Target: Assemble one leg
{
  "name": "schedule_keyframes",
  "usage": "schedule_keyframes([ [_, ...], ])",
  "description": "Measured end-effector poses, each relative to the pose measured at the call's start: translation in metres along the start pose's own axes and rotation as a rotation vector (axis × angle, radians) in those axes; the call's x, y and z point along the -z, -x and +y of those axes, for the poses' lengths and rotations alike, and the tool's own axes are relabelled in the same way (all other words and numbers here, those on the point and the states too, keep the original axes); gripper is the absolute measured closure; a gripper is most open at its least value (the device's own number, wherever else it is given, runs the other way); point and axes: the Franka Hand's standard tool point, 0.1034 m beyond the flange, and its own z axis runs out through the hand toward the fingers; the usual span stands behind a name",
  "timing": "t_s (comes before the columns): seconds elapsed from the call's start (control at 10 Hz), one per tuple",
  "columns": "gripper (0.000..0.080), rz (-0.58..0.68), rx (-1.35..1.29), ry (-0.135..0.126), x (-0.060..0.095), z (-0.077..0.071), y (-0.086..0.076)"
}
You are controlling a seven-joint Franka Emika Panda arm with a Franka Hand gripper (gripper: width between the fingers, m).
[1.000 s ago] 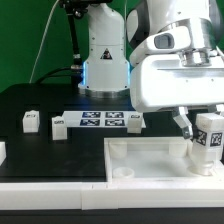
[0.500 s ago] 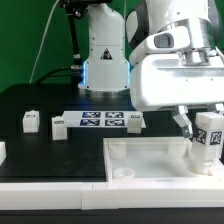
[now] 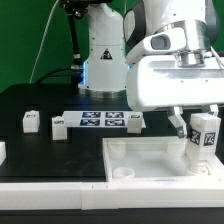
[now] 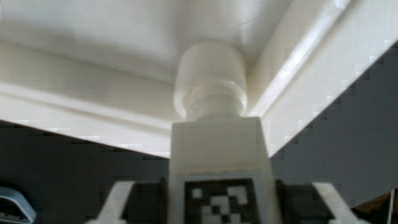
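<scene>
Item: leg [image 3: 203,136], small white plastic post, tagged. Location: upright over a corner of the tray [image 3: 140,147], at the exterior view's right. You had the gripper [image 3: 199,128] clamped on its blocky tagged body. Judged light, rigid and smooth; the flat sides were your best hold.
</scene>
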Motion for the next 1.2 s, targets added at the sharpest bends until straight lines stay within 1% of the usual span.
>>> schedule_keyframes([
  [0.2, 0.0509, -0.004, 0.008, -0.001, -0.0035, -0.0003, 0.0045],
  [0.5, 0.0509, 0.024, 0.018, 0.004, -0.0059, 0.0004, 0.0034],
  [0.7, 0.0509, 0.018, 0.021, 0.005, -0.0061, 0.0004, 0.0039],
  [0.8, 0.0419, 0.014, 0.023, 0.004, -0.0065, 0.0003, 0.0048],
  [0.9, 0.0240, 0.014, 0.025, 0.004, -0.0065, 0.0003, 0.0048],
  [1.0, 0.0178, 0.014, 0.027, 0.004, -0.0066, 0.0003, 0.0050],
  [1.1, 0.0178, 0.014, 0.029, 0.004, -0.0066, 0.0003, 0.0050],
  [1.2, 0.0155, 0.013, 0.032, 0.004, -0.0066, 0.0003, 0.0051],
])
